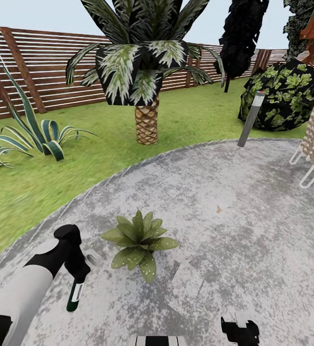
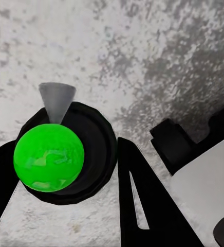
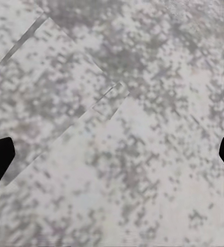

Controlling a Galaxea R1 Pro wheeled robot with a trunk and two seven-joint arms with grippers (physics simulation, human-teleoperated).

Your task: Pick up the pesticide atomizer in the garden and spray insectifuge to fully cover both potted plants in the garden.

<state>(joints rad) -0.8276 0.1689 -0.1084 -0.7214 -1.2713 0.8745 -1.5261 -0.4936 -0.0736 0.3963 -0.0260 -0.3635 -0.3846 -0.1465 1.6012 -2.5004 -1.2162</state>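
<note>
The pesticide atomizer (image 2: pixel 49 156) sits clamped in my left gripper (image 1: pixel 75 276), upright over the stone paving (image 1: pixel 234 216), just beside one potted plant (image 1: pixel 138 240). I judge spraying comes next: aim it at those leaves. My right gripper (image 1: pixel 240 330) hangs spread, empty.

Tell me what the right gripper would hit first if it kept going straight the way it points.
Most likely the grey stone paving: the right gripper points down at bare slabs with nothing between its open fingers. How far off is unclear.
</note>
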